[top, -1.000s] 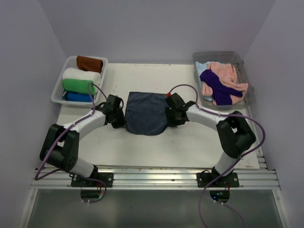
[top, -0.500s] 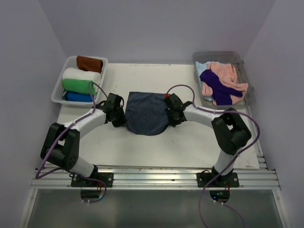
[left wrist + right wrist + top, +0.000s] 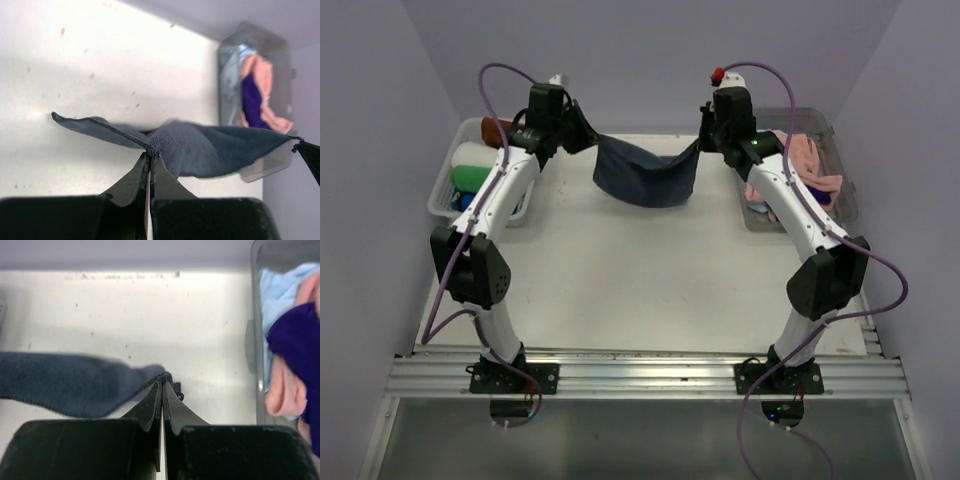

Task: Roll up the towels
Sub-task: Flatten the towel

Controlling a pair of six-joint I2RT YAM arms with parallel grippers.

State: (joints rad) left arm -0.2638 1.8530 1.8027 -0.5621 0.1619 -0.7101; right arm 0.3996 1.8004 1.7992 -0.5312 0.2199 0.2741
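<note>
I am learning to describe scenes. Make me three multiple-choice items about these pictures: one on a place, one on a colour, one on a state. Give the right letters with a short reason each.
1. In the top view, the clear bin stands at the
A. far left
B. far right
C. near middle

2. Which towel lies in that bin?
A. green towel
B. purple towel
C. brown towel

3. The dark grey-blue towel is
A. rolled tight
B. folded into a square
C. hanging between the left claw and the right claw

Key:
1 B, it sits by the far right corner.
2 B, purple cloth shows inside its wall.
3 C, both claws are shut on its edges and it sags between them.
</note>
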